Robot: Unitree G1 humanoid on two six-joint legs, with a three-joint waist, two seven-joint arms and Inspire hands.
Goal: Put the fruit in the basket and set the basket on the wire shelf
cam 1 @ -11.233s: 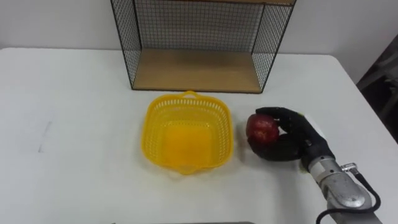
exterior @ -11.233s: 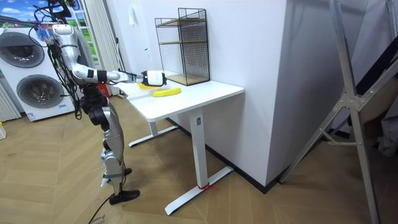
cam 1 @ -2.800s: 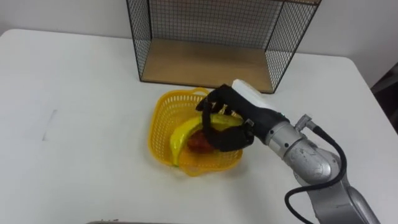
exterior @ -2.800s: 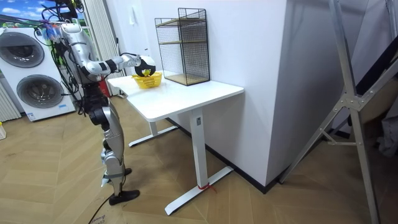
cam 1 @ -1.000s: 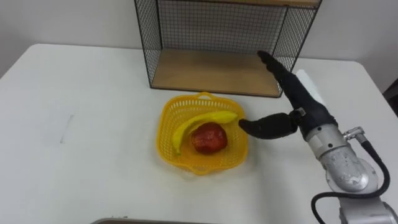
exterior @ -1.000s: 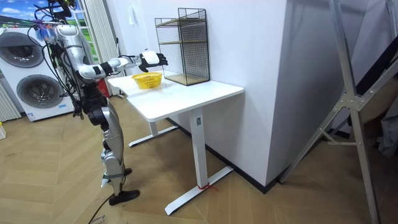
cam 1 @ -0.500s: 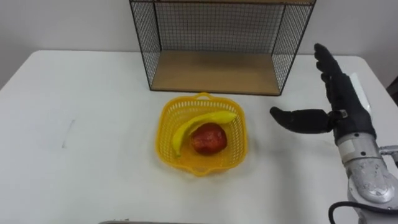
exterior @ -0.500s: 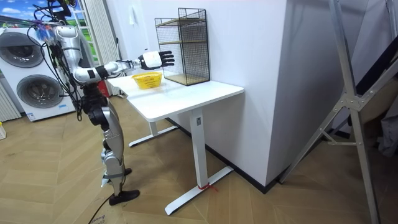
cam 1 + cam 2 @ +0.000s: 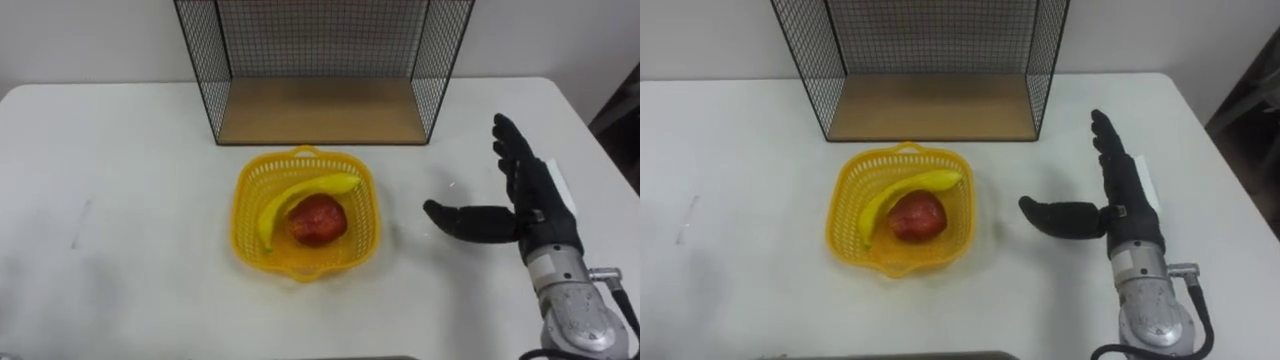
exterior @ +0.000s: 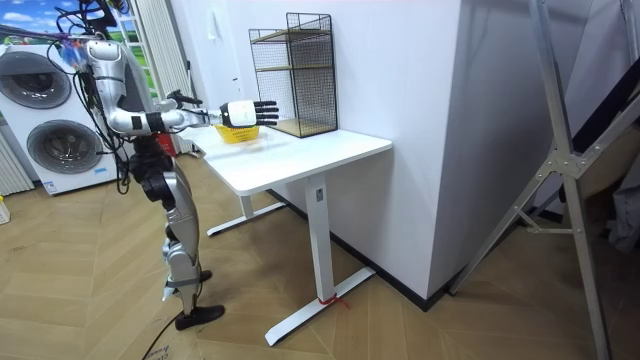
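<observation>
A yellow plastic basket (image 9: 243, 226) (image 9: 840, 231) stands on the white table (image 9: 130, 180), just in front of the wire shelf (image 9: 320, 60) (image 9: 930, 50). Inside it lie a red apple (image 9: 317, 220) (image 9: 917, 217) and a yellow banana (image 9: 290, 198) (image 9: 890, 200) that curves over the apple's far side. My right hand (image 9: 528, 198) (image 9: 1127, 200) hovers to the right of the basket, apart from it, fingers straight and thumb pointing toward the basket, holding nothing. In the room view the right hand (image 10: 242, 113) is stretched out over the table near the basket (image 10: 236, 135).
The wire shelf has a wooden bottom board (image 9: 320, 112) and black mesh sides, open toward me. In the room view I stand at the table's end; washing machines (image 10: 50, 120) are behind me, and the shelf (image 10: 295, 72) stands by the wall.
My right hand has drawn back from near the shelf's right corner toward me and lowered, staying open. The head camera shifted, so the whole scene slid left.
</observation>
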